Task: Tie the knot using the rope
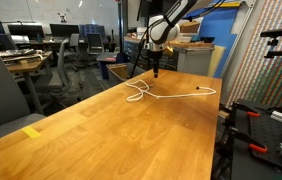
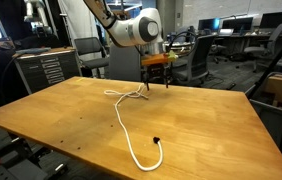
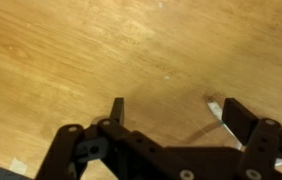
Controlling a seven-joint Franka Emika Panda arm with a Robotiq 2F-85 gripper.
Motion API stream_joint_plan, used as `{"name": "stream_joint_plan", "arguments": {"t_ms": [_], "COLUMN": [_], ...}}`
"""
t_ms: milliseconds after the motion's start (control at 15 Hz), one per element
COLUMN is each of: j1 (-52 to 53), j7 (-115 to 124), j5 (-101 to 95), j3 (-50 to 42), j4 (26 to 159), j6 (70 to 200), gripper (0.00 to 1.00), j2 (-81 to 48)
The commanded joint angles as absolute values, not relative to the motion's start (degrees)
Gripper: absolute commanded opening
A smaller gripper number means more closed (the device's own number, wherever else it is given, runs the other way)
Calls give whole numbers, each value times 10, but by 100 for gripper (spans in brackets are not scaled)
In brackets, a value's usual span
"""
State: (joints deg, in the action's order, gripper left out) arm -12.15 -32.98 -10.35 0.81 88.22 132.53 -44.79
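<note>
The long, thin white cord rope [image 2: 133, 95] lies on the wooden worktop [image 2: 206, 125]. Its loops are bunched toward the far edge, and one end trails to the near edge. The black claw [image 2: 157, 84] hangs just behind the loops, jaws apart. In an exterior view, a small yellow tape strip [image 1: 31, 131] lies well apart from the rope.

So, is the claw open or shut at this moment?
Open. In the wrist view the claw has its two fingers wide apart, the wooden table shows between them, and nothing is clamped.
</note>
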Motion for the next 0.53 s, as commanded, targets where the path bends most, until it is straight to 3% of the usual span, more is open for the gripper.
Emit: {"name": "stream_joint_plan", "arguments": {"t_ms": [0, 467], "j1": [-117, -122], "j7": [-352, -343], "j5": [-102, -32], "j3": [14, 56], "j4": [889, 919], "j6": [1270, 1312], "gripper": [100, 96], "j2": [-440, -447]}}
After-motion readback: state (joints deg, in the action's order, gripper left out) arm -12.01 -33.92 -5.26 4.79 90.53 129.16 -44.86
